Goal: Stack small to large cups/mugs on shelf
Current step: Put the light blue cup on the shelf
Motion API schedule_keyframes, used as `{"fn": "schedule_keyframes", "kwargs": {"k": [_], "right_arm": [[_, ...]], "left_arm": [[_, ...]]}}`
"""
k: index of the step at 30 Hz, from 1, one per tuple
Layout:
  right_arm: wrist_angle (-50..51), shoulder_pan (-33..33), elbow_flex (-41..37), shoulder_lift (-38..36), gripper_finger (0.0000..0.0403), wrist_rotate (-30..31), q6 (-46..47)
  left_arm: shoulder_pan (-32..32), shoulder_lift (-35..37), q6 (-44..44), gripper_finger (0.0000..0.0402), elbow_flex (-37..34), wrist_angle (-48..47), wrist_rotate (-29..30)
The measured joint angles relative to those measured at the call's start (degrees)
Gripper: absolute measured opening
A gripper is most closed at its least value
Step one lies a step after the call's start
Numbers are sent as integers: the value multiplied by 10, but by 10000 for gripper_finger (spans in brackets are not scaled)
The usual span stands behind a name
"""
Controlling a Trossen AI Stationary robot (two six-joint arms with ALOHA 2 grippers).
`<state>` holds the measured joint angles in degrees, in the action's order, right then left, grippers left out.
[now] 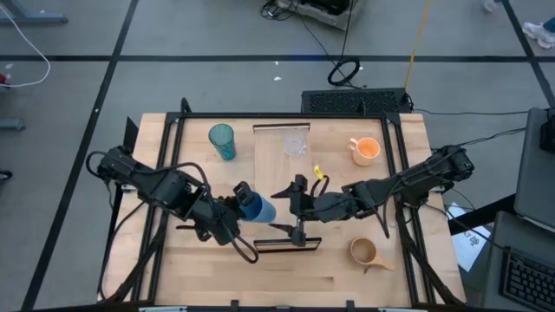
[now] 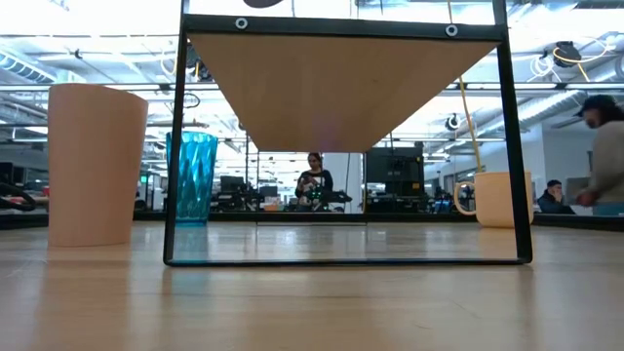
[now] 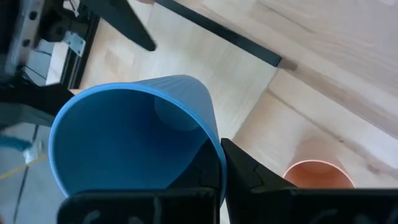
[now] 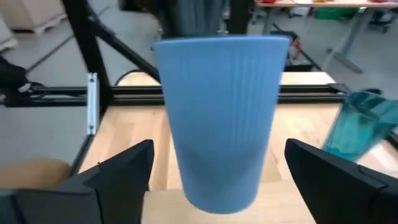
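Observation:
My left gripper (image 1: 238,204) is shut on a blue cup (image 1: 258,208) and holds it in the air over the left edge of the shelf (image 1: 282,169). My right gripper (image 4: 219,147) is open, with a finger on either side of the cup's body (image 4: 217,112), touching nothing. A teal tumbler (image 1: 222,140) stands on the table at the far left. A clear glass cup (image 1: 296,144) is at the shelf's far end. An orange handled mug (image 1: 366,150) stands far right and a tan handled mug (image 1: 364,252) near right. A small orange cup (image 3: 316,174) stands below the blue cup. My left gripper pinches the blue cup's wall at the rim (image 3: 214,146), with one finger (image 3: 245,169) outside and the other inside the mouth. The fingers slant down from the table's left. The cup hangs clear of the shelf, tilted, with its mouth toward the gripper and its base away.
The shelf stands on a black metal frame (image 2: 175,146) with thin uprights, and black rails (image 1: 165,173) run along both sides of the table. Bare table lies at the near left (image 1: 199,277). People sit at desks in the room beyond the table.

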<state>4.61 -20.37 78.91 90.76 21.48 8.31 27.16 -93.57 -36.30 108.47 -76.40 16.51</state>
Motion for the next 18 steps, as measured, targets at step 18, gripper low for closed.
{"fn": "schedule_keyframes", "kwargs": {"k": [18], "right_arm": [[-44, 20, 0, 29, 332, -43, -24]], "left_arm": [[-2, 4, -59, 2, 0, 24, 0]]}}
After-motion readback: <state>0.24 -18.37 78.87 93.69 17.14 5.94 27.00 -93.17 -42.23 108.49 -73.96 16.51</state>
